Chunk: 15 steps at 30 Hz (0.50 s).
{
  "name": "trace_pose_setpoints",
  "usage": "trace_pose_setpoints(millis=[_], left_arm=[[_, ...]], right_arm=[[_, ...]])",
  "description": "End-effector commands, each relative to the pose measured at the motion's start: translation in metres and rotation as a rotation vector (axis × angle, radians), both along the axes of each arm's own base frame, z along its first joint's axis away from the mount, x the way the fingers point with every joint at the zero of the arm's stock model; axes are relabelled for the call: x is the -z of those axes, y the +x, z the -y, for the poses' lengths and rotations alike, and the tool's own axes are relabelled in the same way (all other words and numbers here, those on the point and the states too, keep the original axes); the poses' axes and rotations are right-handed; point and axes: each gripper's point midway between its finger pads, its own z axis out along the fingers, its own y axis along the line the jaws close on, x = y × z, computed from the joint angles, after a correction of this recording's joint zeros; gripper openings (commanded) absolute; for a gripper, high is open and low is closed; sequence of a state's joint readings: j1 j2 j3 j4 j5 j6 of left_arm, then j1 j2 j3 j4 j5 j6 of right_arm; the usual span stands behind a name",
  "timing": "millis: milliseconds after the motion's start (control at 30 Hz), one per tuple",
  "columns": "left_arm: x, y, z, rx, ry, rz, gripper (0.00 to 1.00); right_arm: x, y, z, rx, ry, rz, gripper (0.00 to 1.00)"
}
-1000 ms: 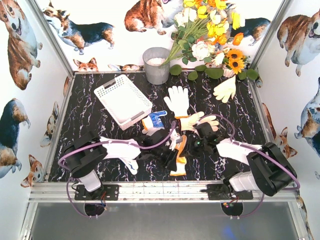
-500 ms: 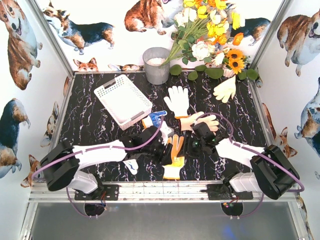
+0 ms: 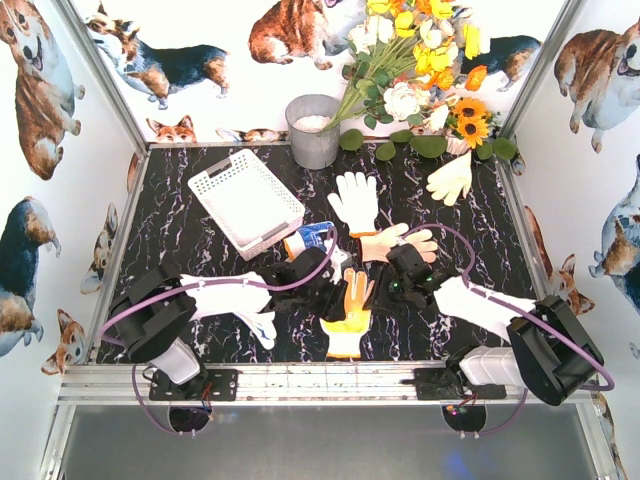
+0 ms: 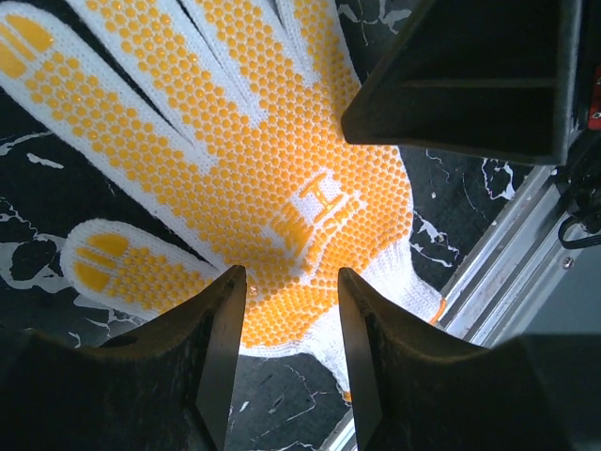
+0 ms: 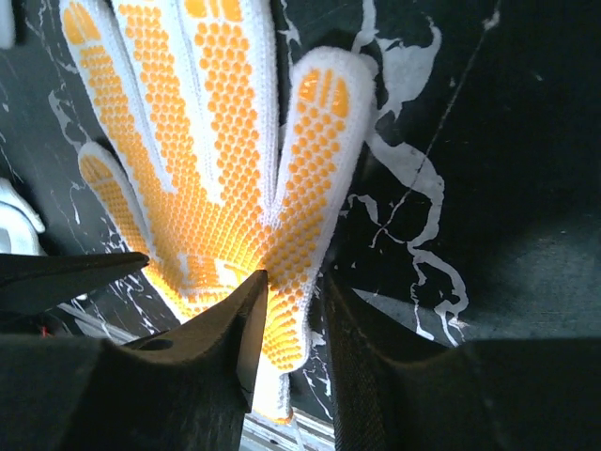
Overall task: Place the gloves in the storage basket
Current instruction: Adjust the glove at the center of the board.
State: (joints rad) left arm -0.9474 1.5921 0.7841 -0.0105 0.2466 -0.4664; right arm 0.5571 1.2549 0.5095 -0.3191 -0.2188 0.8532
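1. One orange-dot glove (image 3: 347,312) lies flat on table (image 3: 170,240), front-centre, dotted side up.
2. L gripper (image 4: 292,324): jaws parted over glove palm, nothing gripped.
3. R gripper (image 5: 296,324): jaws narrowly apart, astride one glove finger; can't tell if pinching.
4. Basket (image 3: 245,200) sits back-left, well apart from that glove.
5. White glove (image 3: 355,200), cream glove (image 3: 398,243), blue glove (image 3: 312,238) lie on table, outside basket.

Grey bucket (image 3: 313,130) at back edge; flowers (image 3: 420,70) beside it, right.
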Motion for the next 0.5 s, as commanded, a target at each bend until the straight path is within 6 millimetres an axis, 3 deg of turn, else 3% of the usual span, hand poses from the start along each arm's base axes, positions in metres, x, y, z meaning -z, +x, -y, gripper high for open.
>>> trace_pose_setpoints(millis=[0, 67, 100, 233, 467], left_arm=[[0.003, 0.002, -0.001, 0.003, -0.012, 0.009, 0.38], [0.001, 0.001, 0.000, 0.005, -0.021, 0.006, 0.38], [0.013, -0.006, -0.009, 0.006, 0.007, -0.016, 0.38], [0.025, -0.011, -0.021, 0.002, 0.046, -0.031, 0.38], [0.027, -0.018, -0.028, -0.007, 0.034, -0.044, 0.38]], right_arm=[[0.001, 0.012, 0.003, 0.048, -0.025, 0.034, 0.29], [0.001, 0.015, 0.002, 0.047, -0.027, 0.038, 0.25], [0.001, 0.016, 0.002, 0.046, -0.030, 0.039, 0.24], [0.001, 0.022, 0.004, 0.047, -0.053, 0.043, 0.22], [-0.001, 0.024, 0.008, 0.052, -0.071, 0.046, 0.24]])
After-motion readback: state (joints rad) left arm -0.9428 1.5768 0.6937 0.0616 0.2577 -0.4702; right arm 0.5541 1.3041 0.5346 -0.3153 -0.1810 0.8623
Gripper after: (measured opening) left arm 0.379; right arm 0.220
